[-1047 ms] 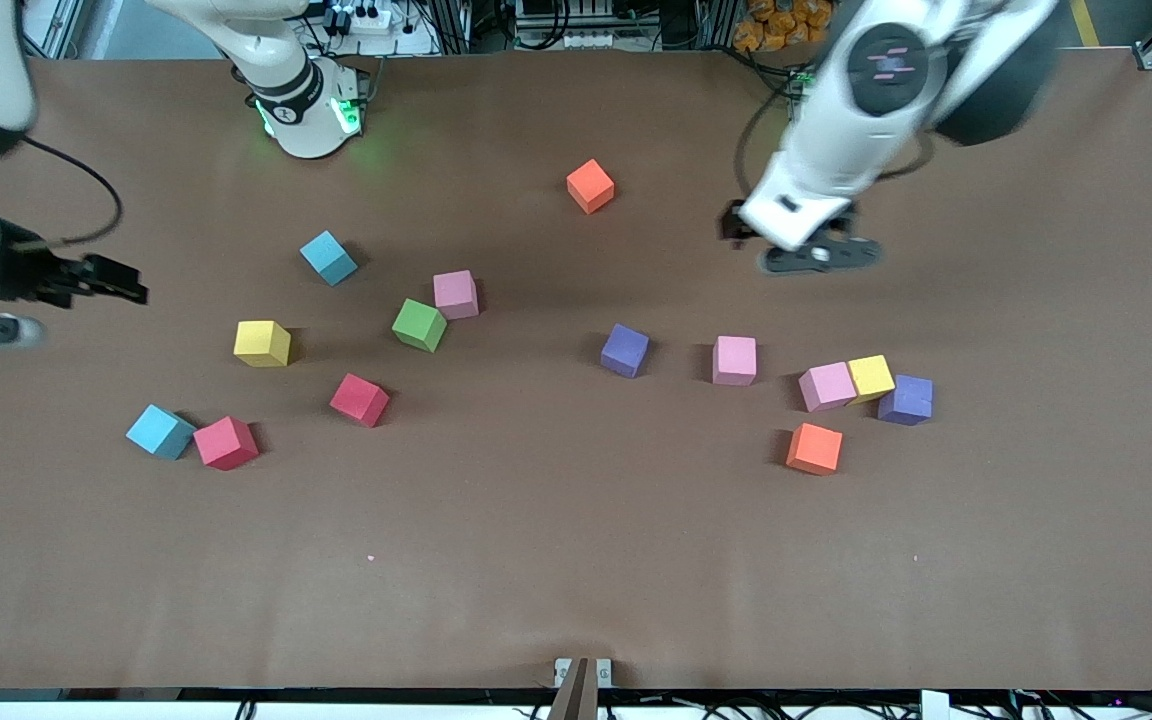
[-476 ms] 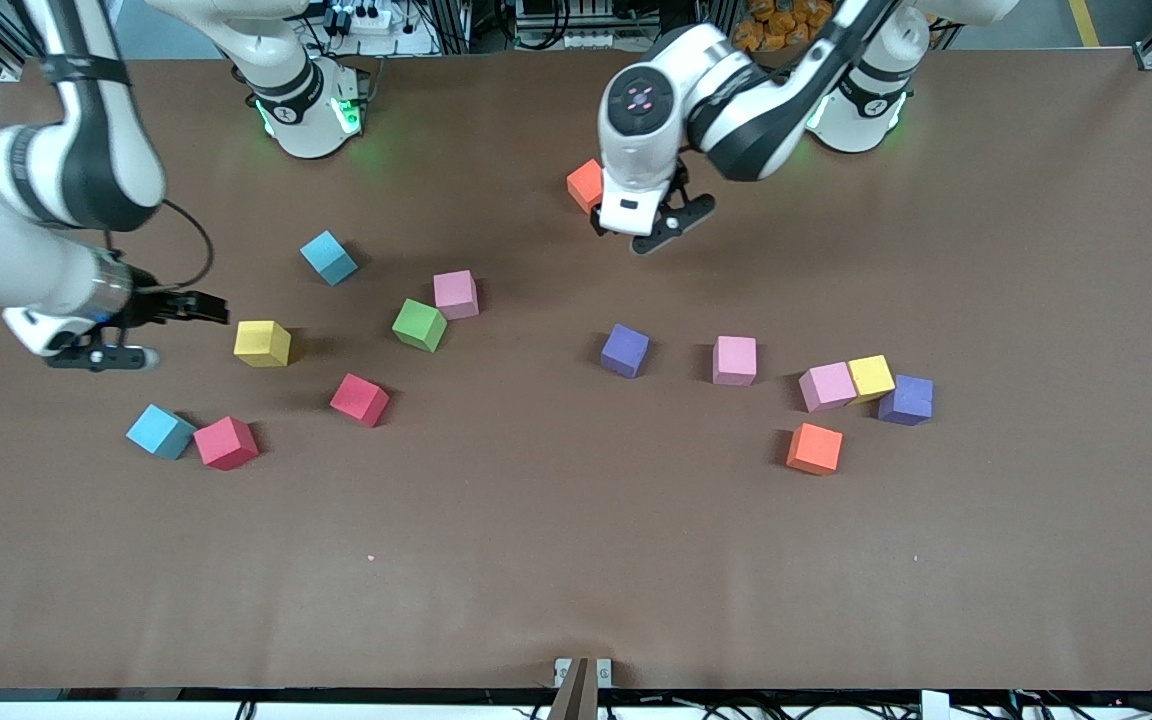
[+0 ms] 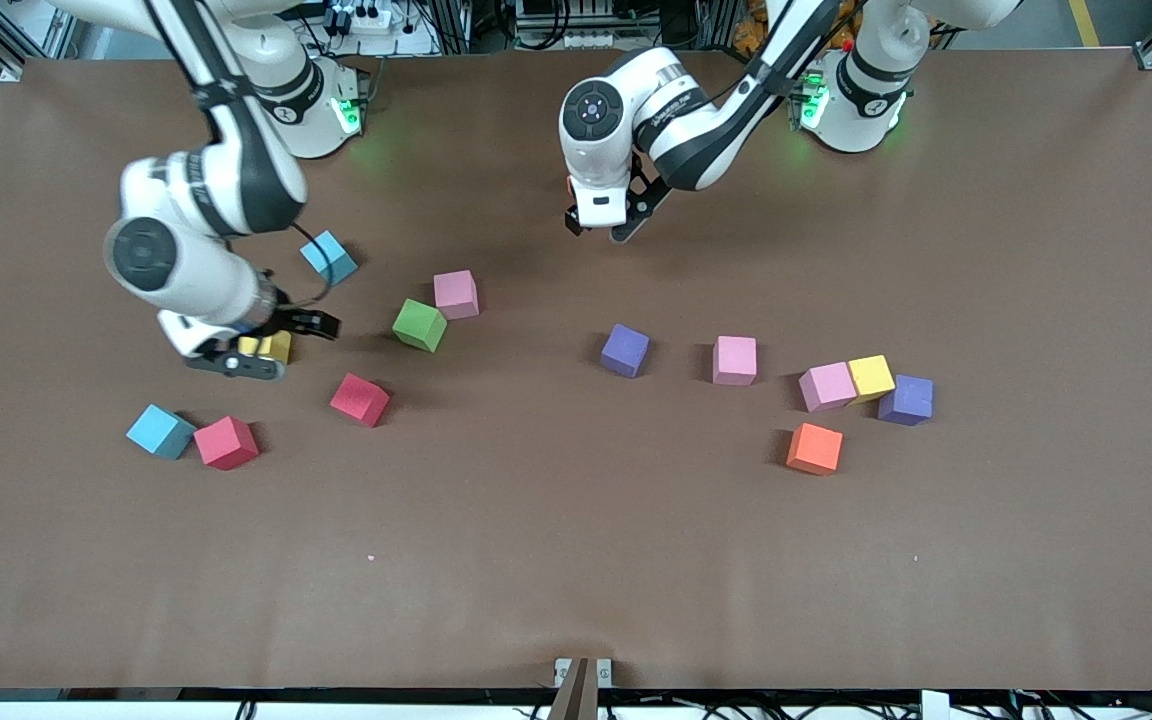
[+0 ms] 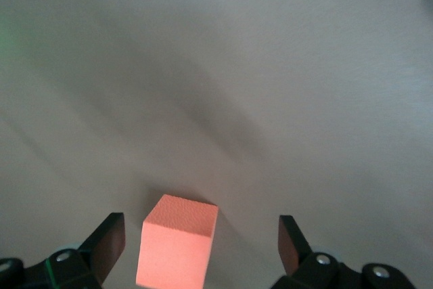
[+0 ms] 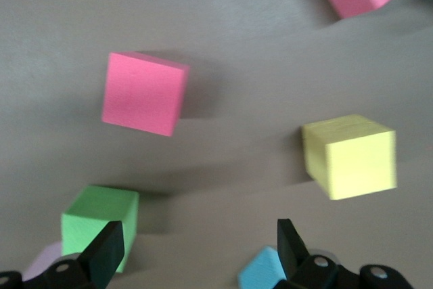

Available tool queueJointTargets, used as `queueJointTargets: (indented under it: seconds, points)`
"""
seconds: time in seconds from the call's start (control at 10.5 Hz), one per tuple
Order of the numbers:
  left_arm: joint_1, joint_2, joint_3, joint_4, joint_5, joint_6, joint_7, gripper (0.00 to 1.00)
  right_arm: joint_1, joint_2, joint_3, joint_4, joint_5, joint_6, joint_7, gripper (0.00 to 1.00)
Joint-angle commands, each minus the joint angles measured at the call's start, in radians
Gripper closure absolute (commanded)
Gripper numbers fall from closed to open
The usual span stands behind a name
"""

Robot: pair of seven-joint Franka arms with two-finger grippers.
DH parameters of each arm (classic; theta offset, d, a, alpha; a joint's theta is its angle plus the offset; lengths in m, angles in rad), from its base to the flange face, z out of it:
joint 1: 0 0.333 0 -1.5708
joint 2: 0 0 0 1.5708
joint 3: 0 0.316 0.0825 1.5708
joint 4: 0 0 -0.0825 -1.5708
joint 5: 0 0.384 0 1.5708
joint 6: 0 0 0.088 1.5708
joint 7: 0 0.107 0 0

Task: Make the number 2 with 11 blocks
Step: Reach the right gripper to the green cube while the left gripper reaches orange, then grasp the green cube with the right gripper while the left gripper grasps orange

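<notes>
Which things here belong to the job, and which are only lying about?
Job: green cube; two orange cubes; three pink cubes; two red cubes; two yellow cubes; one of two purple cubes, which unclear.
Lying about: two light-blue cubes.

Your left end effector (image 3: pixel 601 225) hangs wide open, arm bent low; your right end effector (image 3: pixel 271 345) gapes too.

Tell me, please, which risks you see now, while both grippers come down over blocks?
The left gripper is open over the orange block, which sits nearer one finger, so closing may push it aside. The open right gripper is over the yellow block; the wrist view shows that block outside the fingers, so it may miss.
</notes>
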Motion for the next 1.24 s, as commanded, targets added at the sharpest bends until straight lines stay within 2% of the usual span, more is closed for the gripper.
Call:
queueJointTargets:
  seconds: [0.0, 0.29, 0.48, 0.57, 0.95, 1.14]
  points:
    - [0.001, -0.041, -0.026, -0.108, -0.024, 0.097, -0.008, 0.0, 0.032, 0.042, -0.005, 0.001, 0.017, 0.049, 0.099, 0.0]
    - [0.0, -0.041, -0.073, -0.15, -0.021, 0.149, -0.021, 0.0, 0.089, 0.094, -0.002, 0.001, 0.036, 0.119, 0.226, 0.0]
    - [0.001, -0.038, -0.089, -0.174, -0.018, 0.211, -0.021, 0.0, 0.109, 0.123, -0.003, 0.001, 0.154, 0.16, 0.234, 0.0]
    - [0.0, -0.032, -0.095, -0.18, -0.016, 0.243, -0.021, 0.0, 0.141, 0.137, -0.003, 0.0, 0.182, 0.176, 0.237, 0.0]
    - [0.0, 0.006, -0.118, -0.191, -0.016, 0.3, -0.021, 0.0, 0.208, 0.162, -0.003, -0.037, 0.185, 0.19, 0.228, 0.0]
    - [-0.003, 0.028, -0.123, -0.191, -0.013, 0.329, -0.021, 0.0, 0.214, 0.162, -0.003, -0.083, 0.185, 0.252, 0.225, 0.0]
